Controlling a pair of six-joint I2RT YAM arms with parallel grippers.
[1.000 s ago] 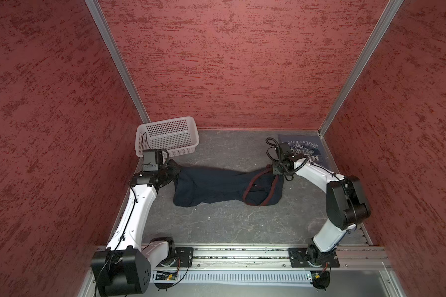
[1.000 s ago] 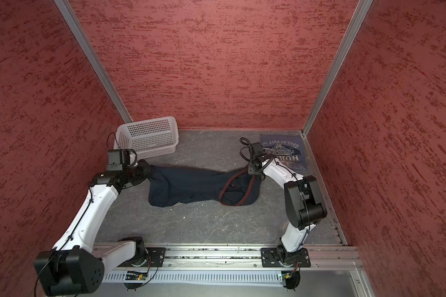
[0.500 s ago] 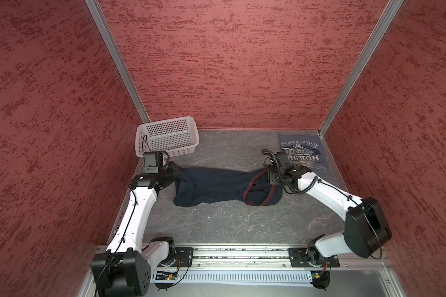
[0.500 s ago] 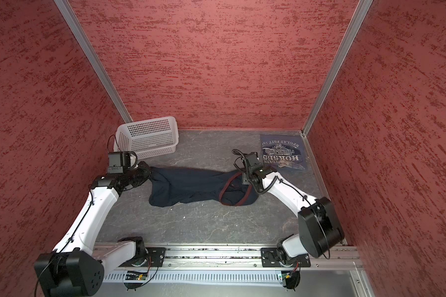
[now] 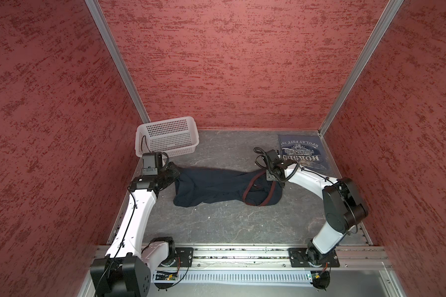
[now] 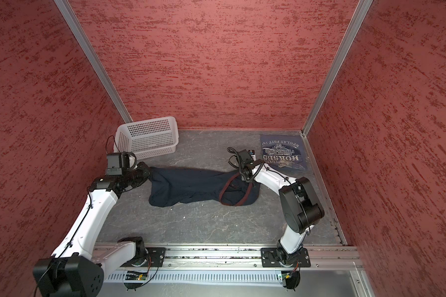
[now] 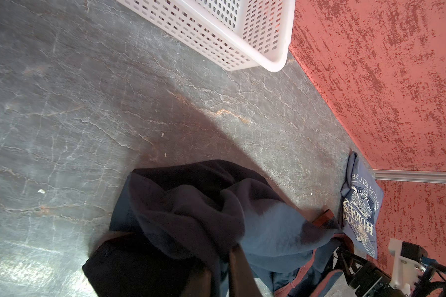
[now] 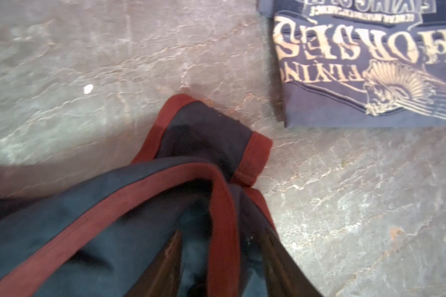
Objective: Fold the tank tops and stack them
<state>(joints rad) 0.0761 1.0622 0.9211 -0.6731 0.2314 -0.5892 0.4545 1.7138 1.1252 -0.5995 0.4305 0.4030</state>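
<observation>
The bench [image 5: 216, 226] carried one job for me: the navy top [image 5: 211, 185] lay strung across its middle, a rumpled band from near the basket [image 5: 165, 136] toward the grey top [image 5: 304, 151], which sat folded flat in the far right corner. I judged the step to be spreading the navy top out before any fold. To do that well I would have drawn both ends apart evenly and low, just enough to pull out the sag, then laid it down flat, clear of the grey top, so the two did not tangle.

My left arm rose from the near rail and bent at the elbow, with its forearm turned inward low over the bench. My right arm stood with its elbow high by the right edge, and its forearm reached in toward the middle with the wrist dipped.

The left tool [image 5: 175, 176] was pressed together on the hem end of the navy top, and cloth was heaped over it in the left wrist view. The right tool [image 5: 269, 177] was at the shoulder end. Its fingers [image 8: 165, 262] stood either side of the bunched maroon trim [image 8: 222, 195]. I could not tell whether they had clamped it.
</observation>
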